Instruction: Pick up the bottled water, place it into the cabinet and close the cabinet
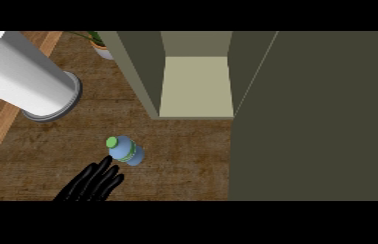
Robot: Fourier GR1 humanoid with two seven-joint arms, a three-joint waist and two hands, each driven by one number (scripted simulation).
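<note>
The cabinet (221,73) fills the right side of the counter (177,158), its dark door (310,118) swung wide toward the near right and its pale shelf (196,85) showing inside. Far left, a big white cylinder (33,80) with a grey rim lies tilted over the counter's left edge. Just behind the cabinet's left wall, at the far edge, a potted plant (100,43) peeks in, mostly hidden. Out on the open wood, left of the cabinet's front, stands the bottled water (125,150), blue with a green cap, upright. And right at the near edge, a black hand (92,183), the only one in view, fingers straight and spread, holding nothing, fingertips just beside the bottle, whether touching I cannot tell.
</note>
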